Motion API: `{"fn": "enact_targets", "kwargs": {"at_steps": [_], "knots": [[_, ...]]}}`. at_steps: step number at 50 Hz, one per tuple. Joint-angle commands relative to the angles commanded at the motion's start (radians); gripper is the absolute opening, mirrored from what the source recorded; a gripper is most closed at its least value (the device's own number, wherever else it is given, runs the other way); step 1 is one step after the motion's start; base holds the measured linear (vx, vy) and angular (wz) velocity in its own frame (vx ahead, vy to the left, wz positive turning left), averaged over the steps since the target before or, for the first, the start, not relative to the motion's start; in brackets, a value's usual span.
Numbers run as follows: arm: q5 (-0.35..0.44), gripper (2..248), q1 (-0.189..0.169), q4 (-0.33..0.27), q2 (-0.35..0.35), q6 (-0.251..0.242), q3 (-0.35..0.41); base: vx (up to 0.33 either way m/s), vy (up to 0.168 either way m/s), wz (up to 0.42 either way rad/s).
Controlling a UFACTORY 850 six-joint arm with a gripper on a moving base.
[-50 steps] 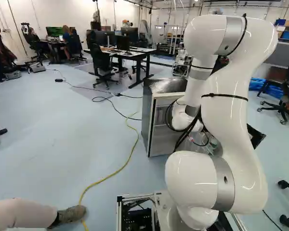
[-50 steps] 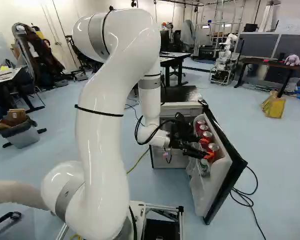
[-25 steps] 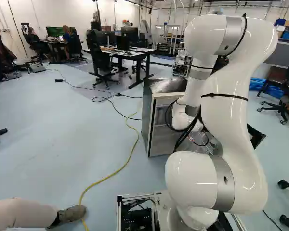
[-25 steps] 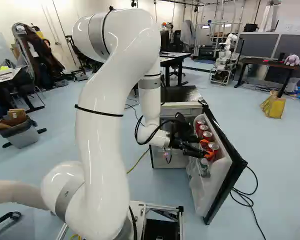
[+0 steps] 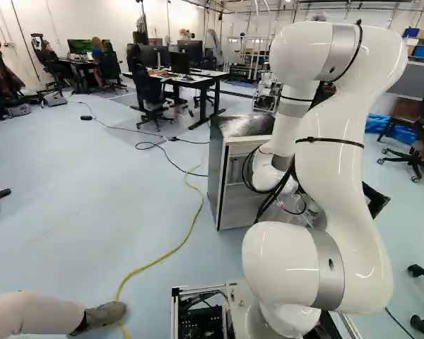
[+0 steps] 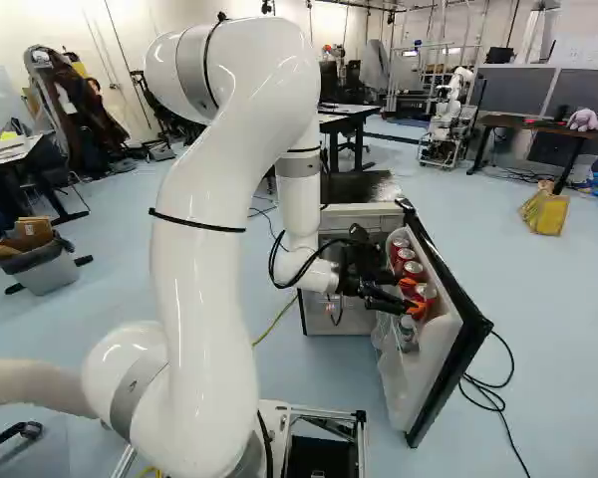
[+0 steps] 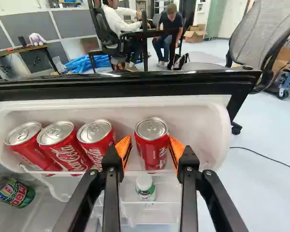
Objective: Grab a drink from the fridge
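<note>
In the right base view my gripper (image 6: 412,296) reaches into the shelf of the swung-out fridge door (image 6: 448,349). The wrist view shows the gripper (image 7: 150,149) open around a red can (image 7: 152,147) standing upright in the door shelf (image 7: 198,118). One orange pad is close against the can's side; a narrow gap shows at the other pad (image 7: 123,148). Several more red cans stand to one side of the fingers, the nearest being a red can (image 7: 97,142). Under the gripped area's shelf edge, a small white-capped bottle (image 7: 145,188) sits lower down.
A green can (image 7: 13,192) lies lower in the door. The fridge body (image 5: 244,176) stands beyond the arm. Black cables (image 6: 488,393) lie beside the door. A person's leg and shoe (image 5: 102,316) are close to the base. Another robot (image 6: 448,119) stands far back.
In the right base view the gripper's orange fingertips have drawn somewhat closer together around the can. The arm and base look unmoved.
</note>
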Motion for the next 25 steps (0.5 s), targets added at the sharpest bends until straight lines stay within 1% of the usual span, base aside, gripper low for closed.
{"fn": "enact_targets", "kwargs": {"at_steps": [17,25], "knots": [[0.000,130,0.000,0.000,0.000,0.000,0.000,0.000,0.000,0.000],[0.000,130,-0.011,0.000,-0.005,0.000,-0.010,0.000,0.000,0.000]]}}
